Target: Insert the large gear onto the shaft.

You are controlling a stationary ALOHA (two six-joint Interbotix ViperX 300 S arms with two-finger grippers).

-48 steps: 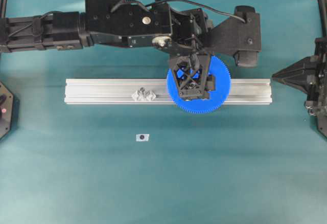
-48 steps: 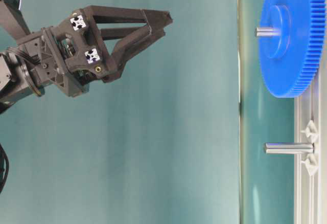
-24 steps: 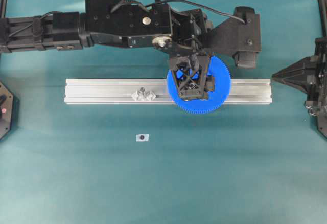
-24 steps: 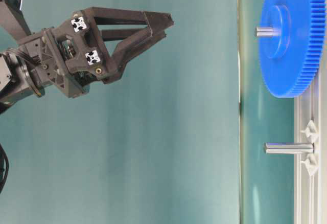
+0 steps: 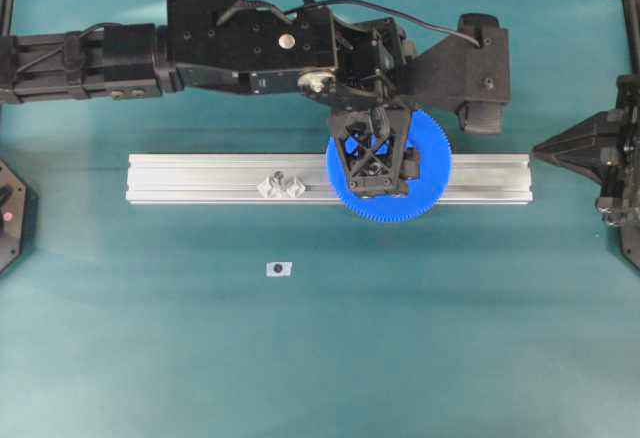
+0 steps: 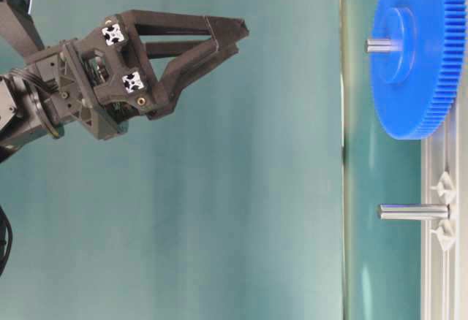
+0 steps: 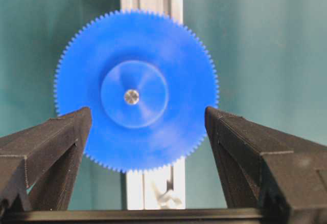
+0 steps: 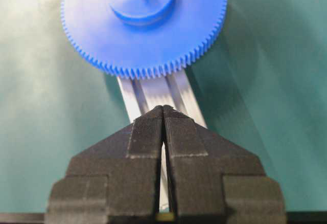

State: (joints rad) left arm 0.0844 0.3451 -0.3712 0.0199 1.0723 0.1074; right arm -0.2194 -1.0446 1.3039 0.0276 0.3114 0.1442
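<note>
Now, left gripper (image 7: 148,127) fingers (image 7: 48,147) are spread wide, holding nothing, hovering above the large gear (image 7: 135,88) with clear air between, as we see in the table-level view. In the wrist view the tips flank the gear's lower rim on either side, no contact. Right gripper (image 8: 163,112) fingers (image 8: 145,137) are pressed together, empty, parked at the right edge of the overhead view, well apart from the gear.

Large gear sits flat on the aluminium rail (image 5: 200,178), right of the rail's centre, and we see a metal pin end (image 7: 131,96) poking through its hub hole. The shaft (image 5: 281,184) with its clear feet is on the same rail, left of the gear, bare, apart from it. A small dark-centred mount (image 5: 278,269) lies on the teal mat (image 5: 300,358) on the near side of the rail.
</note>
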